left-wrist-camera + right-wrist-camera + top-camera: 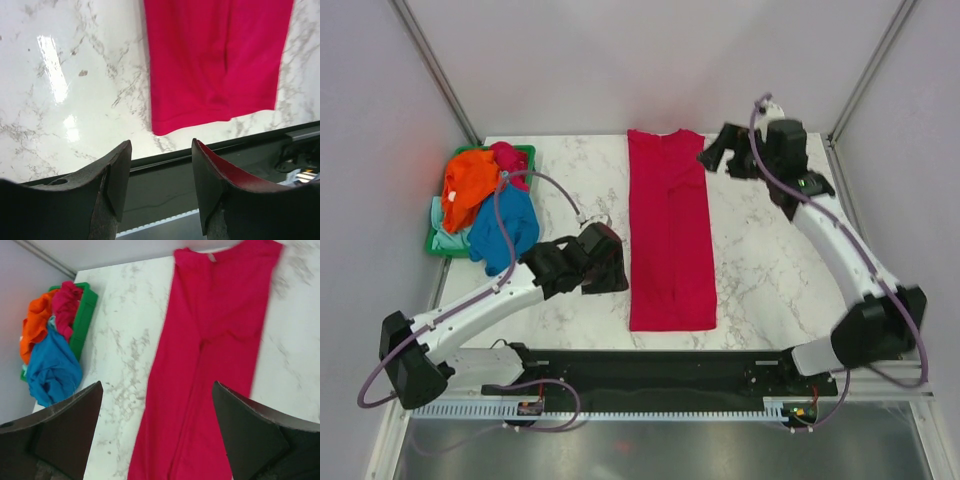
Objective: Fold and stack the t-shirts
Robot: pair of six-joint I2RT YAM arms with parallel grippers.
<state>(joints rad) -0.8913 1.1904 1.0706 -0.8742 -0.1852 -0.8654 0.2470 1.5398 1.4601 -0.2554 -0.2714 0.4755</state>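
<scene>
Left claw (pixel 161 150) partly agape and empty, low and near; right claw (pixel 156 390) wide agape, empty, far forward.

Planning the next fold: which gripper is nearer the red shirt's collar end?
Right. The right gripper is just right of the collar end of the magenta-red shirt. The left gripper is beside the shirt's left edge, down toward the hem.
</scene>
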